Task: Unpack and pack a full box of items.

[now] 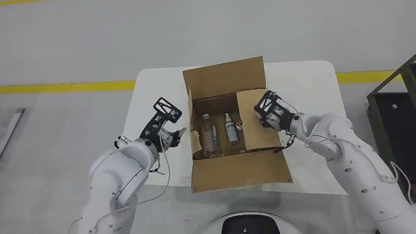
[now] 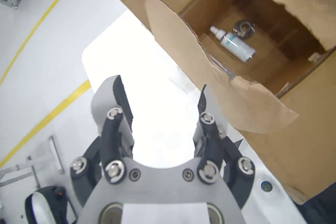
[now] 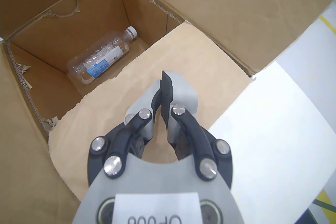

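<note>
An open cardboard box (image 1: 250, 172) stands on the white table (image 1: 299, 78), flaps spread. Inside lie a clear plastic water bottle (image 1: 208, 136) (image 3: 101, 58), a small white spray bottle (image 1: 231, 130) (image 2: 233, 44) and a dark roll of tape (image 2: 244, 29) beside it. My left gripper (image 1: 174, 134) (image 2: 160, 89) hangs open over the table just left of the box, holding nothing. My right gripper (image 1: 268, 112) (image 3: 164, 89) is shut and empty, hovering above the box's right flap (image 3: 147, 72).
Yellow floor lines (image 1: 65, 87) run behind the table. A dark metal frame (image 1: 393, 94) stands at the far right. Bare tabletop (image 1: 312, 88) lies right of the box and a narrow strip (image 1: 156, 91) to its left.
</note>
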`<state>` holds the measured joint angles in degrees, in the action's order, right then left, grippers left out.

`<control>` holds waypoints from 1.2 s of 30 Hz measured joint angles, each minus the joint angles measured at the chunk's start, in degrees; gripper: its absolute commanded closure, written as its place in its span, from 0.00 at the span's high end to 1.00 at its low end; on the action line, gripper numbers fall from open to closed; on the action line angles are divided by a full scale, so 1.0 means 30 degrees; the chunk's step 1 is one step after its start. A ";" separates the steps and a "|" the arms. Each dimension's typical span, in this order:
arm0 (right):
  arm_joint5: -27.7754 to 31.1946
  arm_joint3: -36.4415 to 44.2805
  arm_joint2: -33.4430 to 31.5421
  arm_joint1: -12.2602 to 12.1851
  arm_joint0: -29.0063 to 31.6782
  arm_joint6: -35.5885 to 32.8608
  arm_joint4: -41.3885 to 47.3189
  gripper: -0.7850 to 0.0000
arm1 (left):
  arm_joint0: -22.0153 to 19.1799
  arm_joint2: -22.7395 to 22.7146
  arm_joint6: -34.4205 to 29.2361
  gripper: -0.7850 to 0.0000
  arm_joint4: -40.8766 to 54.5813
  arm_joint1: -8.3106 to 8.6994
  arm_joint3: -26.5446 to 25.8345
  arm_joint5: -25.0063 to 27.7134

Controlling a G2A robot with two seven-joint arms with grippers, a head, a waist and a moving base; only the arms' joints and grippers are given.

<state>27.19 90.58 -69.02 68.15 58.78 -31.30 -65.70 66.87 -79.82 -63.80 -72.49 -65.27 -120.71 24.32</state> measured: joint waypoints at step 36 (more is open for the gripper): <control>-0.4910 -0.8165 -0.1034 0.0572 -0.5428 0.1719 0.2599 0.00 | -0.3249 0.6245 0.2838 0.00 -0.4392 -0.0440 0.3623 0.2939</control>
<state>12.45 66.08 -72.12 69.87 42.49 -26.14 -57.91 57.12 -61.08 -55.28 -85.66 -66.59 -109.84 33.14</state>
